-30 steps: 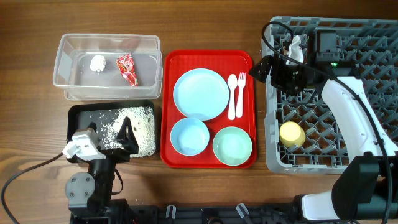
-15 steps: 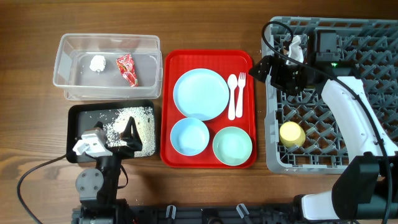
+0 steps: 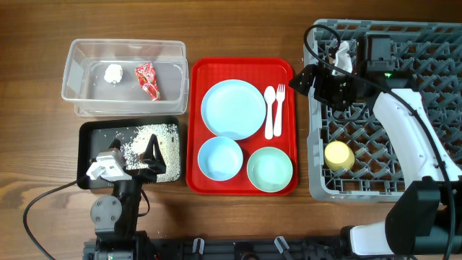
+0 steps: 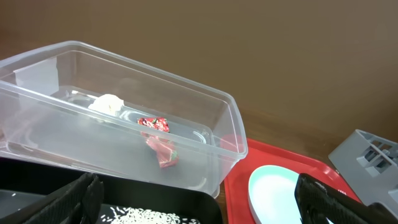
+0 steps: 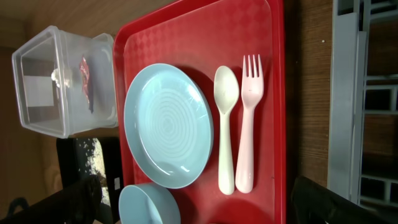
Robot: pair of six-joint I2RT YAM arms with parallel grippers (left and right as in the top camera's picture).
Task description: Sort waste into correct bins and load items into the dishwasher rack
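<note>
The clear tub point(image 3: 170, 52) holds the white napkin ball point(image 3: 112, 73) and the red wrapper point(image 3: 147, 79); both also show in the left wrist view, the napkin ball point(image 4: 107, 104) and the wrapper point(image 4: 158, 140). Rice point(image 3: 155, 137) lies in the black tray point(image 3: 94, 139). My left gripper point(image 3: 144, 160) hangs open and empty over the black tray's front. The blue plate point(image 3: 233, 109), spoon point(image 3: 270, 112), fork point(image 3: 279, 108), blue bowl point(image 3: 220, 159) and green bowl point(image 3: 270, 168) sit on the red tray point(image 3: 238, 68). The yellow cup point(image 3: 338, 155) lies in the grey rack point(image 3: 315, 170). My right gripper point(image 3: 312, 78) is open and empty at the rack's left wall.
The right arm reaches across the rack from the front right. Its cable loops over the rack's back left corner. Bare wooden table lies between the red tray and the rack and along the front edge.
My left gripper has shifted a little to the right over the black tray. The right arm and all the objects have stayed put.
</note>
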